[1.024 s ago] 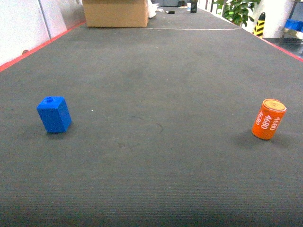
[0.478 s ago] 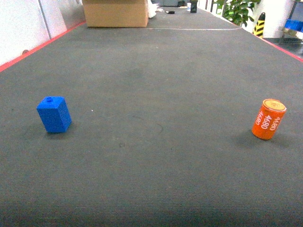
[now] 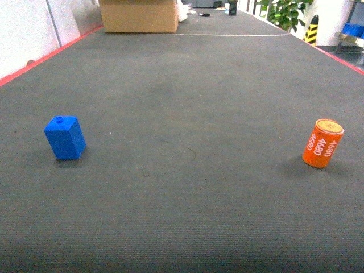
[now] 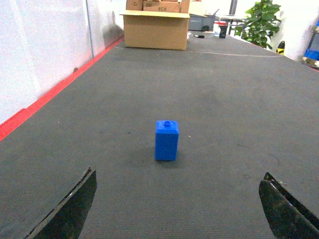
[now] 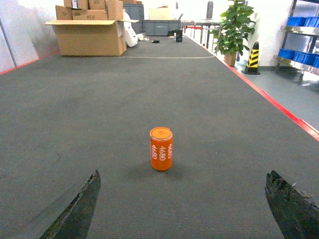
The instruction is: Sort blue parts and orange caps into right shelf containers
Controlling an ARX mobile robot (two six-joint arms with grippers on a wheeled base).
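**Two open grippers, two parts waiting on the floor**

On the left, the blue part (image 3: 65, 137) stands upright, centred ahead of the left gripper (image 4: 177, 209), whose jaws are wide apart and empty. On the right, the orange can (image 3: 322, 143) stands before the right gripper (image 5: 182, 209), equally spread and empty. I think each arm should advance straight and low, then close evenly. The shelf (image 5: 301, 42) with blue bins (image 5: 304, 21) is far right.

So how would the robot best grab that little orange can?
Probably by its round side wall, about mid-height. The orange can stands upright on the mat with bare floor all around it, centred ahead of the open right gripper. Coming straight forward and closing across its width looks simplest.
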